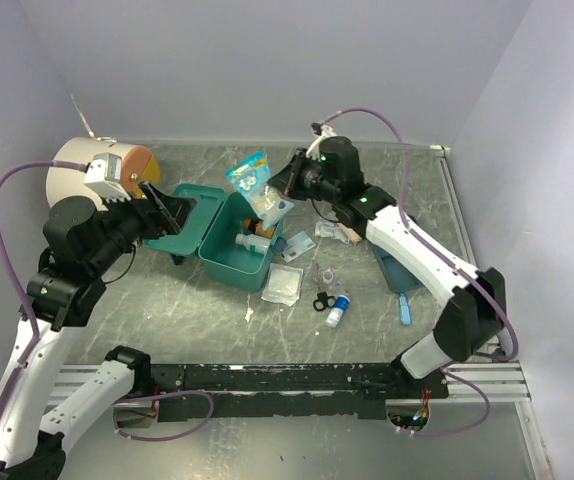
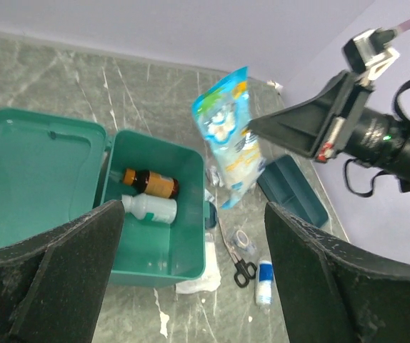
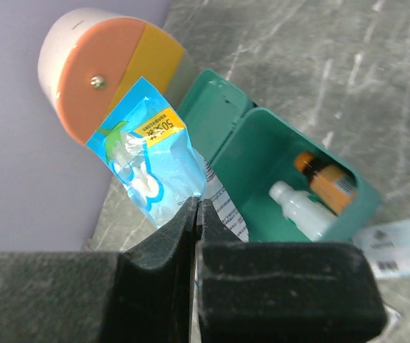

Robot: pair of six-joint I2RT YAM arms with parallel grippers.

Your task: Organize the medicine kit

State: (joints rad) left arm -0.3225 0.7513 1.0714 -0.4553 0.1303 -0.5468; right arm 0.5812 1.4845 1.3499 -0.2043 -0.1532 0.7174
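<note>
My right gripper [image 3: 198, 214] is pinched shut on a floppy blue packet [image 3: 151, 168]. My left gripper [image 2: 194, 207] is gaping, holding nothing. The medicine kit [image 1: 232, 270] sits centre-left in the top view, lid open. Looks like stiff, light, slick plastic, so I'd grab a side wall's rim, not the lid.

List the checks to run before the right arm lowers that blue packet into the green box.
1. Right claw shut on blue packet: ok.
2. Medicine kit lid open: ok.
3. Free room inside beside the brown bottle and white bottle: ok.
4. Left claw open and empty: ok.
5. Packet directly above the kit's opening: cannot tell.
</note>
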